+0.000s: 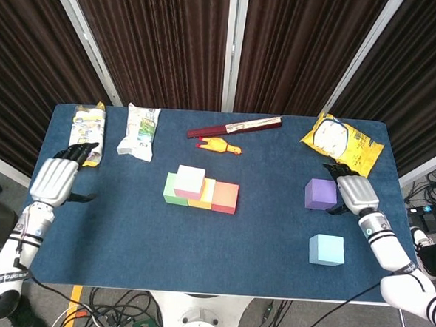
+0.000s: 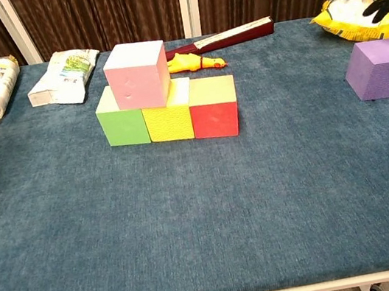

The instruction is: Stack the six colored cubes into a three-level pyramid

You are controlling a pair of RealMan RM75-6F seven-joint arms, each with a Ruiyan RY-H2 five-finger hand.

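With its fingers apart and empty, the right hand (image 1: 352, 192) sits just beside the purple cube (image 1: 320, 194), which it should grip squarely on opposite faces before lifting toward the pink cube (image 1: 189, 179).

The worktop (image 2: 193, 228) is showing dark blue felt. A pink cube (image 2: 137, 74) is sitting above green (image 2: 121, 117), yellow (image 2: 168, 118) and red (image 2: 213, 110) cubes; purple (image 2: 379, 68) and light blue (image 1: 326, 249) cubes are lying apart. A yellow chick (image 1: 220, 146) and a yellow-white bag (image 1: 342, 144) are showing brightly. Both hands (image 1: 53, 179) (image 1: 354, 192) are showing silver backs and black fingers.
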